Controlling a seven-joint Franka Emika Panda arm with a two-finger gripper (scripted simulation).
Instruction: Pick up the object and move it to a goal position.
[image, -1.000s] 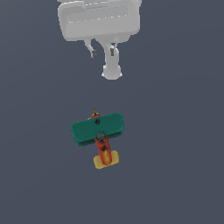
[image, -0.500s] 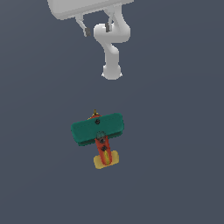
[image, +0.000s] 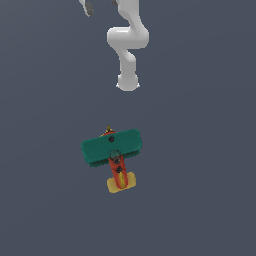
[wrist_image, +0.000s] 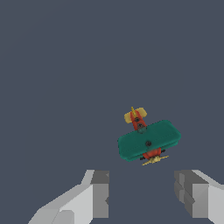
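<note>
Item 1. Tool (wrist_image: 142, 199): two pale fingers (wrist_image: 99, 194) seen in the wrist view, spread wide with nothing between them, so released. In the exterior view the tool sits at the upper edge, mostly cut off. White robot arm (image: 128, 42) shows below it as a bent elbow and link.

Item 2. Toy biplane (image: 112, 153): rests alone on the dark grey surface (image: 200, 175), well apart from the tool and untouched. In the wrist view it lies ahead of the open fingers, nearer one fingertip than the other, not centred in the gap.

Item 3. Orientation: long axis runs along the red-orange body, from the yellow propeller (wrist_image: 153, 160) to the yellow tail (image: 120, 182). In the exterior view the nose points toward the arm and the tail away from it, the axis tilted slightly off vertical in the picture. Teal-green wings (wrist_image: 148, 141) cross the body at right angles and form the widest part.

Item 4. Risks, judged:
- Descending off-centre could set one finger on a wing and tip or shove the toy.
- Closing across the wingspan may exceed the opening; the narrow body looks the safer grip.
- A grip near the tail could let the heavier wing end swing down on lifting.
</note>
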